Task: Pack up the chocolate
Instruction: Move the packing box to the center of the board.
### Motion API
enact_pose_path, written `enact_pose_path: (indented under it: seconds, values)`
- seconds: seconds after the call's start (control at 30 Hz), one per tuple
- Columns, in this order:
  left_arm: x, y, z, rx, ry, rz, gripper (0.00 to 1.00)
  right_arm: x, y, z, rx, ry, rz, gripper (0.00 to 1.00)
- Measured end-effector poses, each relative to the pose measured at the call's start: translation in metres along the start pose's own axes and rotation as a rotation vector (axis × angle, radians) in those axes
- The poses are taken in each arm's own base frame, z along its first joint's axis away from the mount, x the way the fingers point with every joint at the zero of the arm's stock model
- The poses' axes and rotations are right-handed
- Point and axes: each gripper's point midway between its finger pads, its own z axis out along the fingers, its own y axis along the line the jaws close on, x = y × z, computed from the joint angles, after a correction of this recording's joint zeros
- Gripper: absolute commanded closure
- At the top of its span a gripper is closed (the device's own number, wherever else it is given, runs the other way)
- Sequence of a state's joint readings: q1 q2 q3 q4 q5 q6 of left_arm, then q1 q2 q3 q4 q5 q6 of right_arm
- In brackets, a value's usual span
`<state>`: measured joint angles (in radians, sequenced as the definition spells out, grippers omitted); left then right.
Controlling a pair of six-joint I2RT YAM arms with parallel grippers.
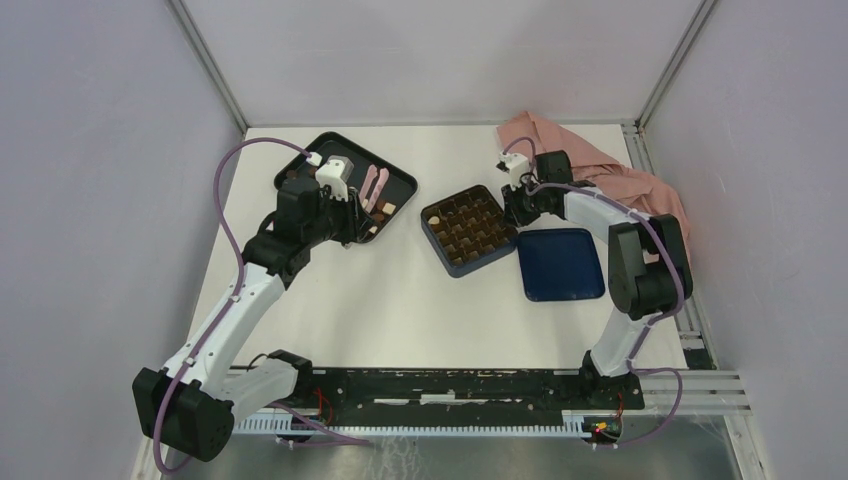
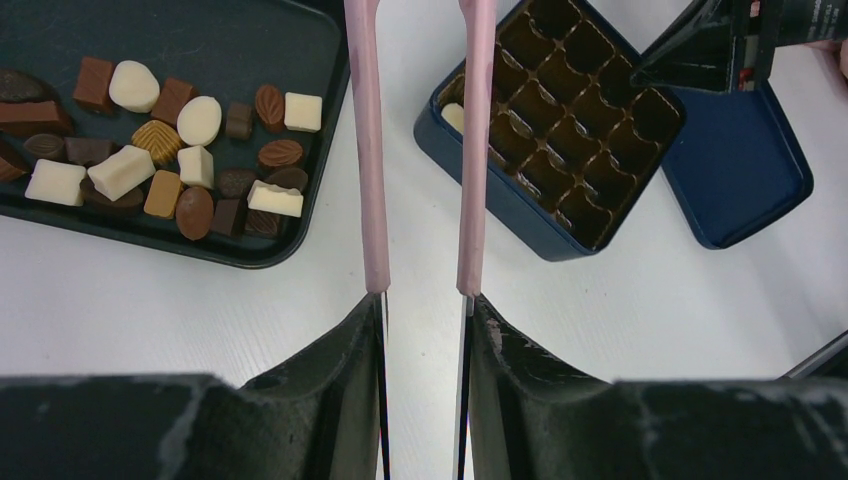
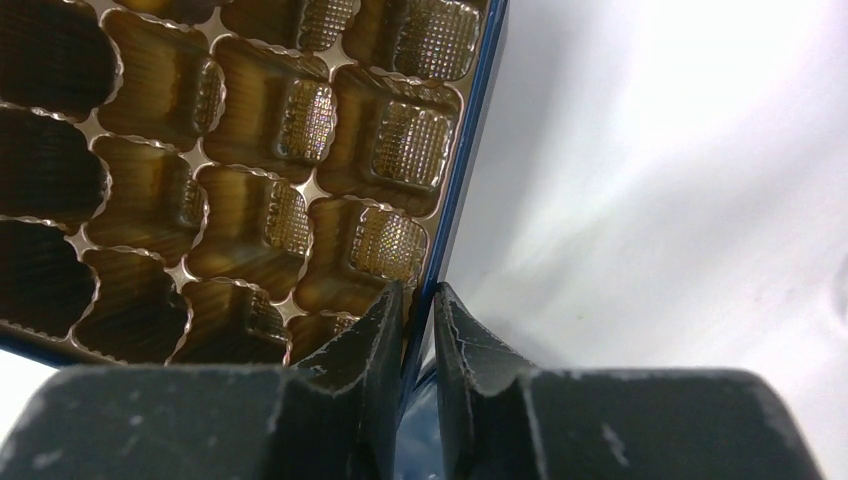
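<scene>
Black tray [image 2: 200, 40] sits toward the table's far-left corner, chocolate [image 2: 190, 150] clustered at one end. Top view hides part of it under the left gripper [image 1: 376, 190]. It holds pink tongs, their arms apart with nothing between, tips cut off in the wrist view. Blue box [image 2: 480, 195] is mid-table, one cream piece [image 2: 455, 115] in a corner cell. Right gripper [image 3: 418, 300] is clamped on the box wall. Lid [image 1: 560, 265] lies just beside, pink cloth [image 1: 600, 170] at the far-right corner.

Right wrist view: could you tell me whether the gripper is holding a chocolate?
No, the right gripper pinches only the side wall of the blue box; nothing else sits between its jaws.
</scene>
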<state>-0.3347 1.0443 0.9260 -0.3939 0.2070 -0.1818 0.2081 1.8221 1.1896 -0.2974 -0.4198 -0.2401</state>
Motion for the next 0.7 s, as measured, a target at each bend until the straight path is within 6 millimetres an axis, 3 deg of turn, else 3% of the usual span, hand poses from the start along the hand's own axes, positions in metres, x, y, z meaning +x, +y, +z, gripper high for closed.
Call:
enact_pose_path:
  seconds: [0.23, 0.43, 0.53, 0.7]
  values:
    - [0.000, 0.000, 0.000, 0.000, 0.000, 0.000, 0.62, 0.021, 0.041, -0.010, -0.095, 0.010, -0.030, 0.73]
    - [0.000, 0.000, 0.000, 0.000, 0.000, 0.000, 0.62, 0.034, 0.072, -0.019, -0.169, 0.020, -0.064, 0.47]
    - [0.000, 0.000, 0.000, 0.000, 0.001, -0.001, 0.62, 0.030, 0.075, -0.029, -0.166, -0.005, -0.102, 0.39]
    - [0.001, 0.001, 0.002, 0.000, 0.007, -0.002, 0.61, 0.006, 0.078, -0.059, -0.132, -0.111, -0.226, 0.38]
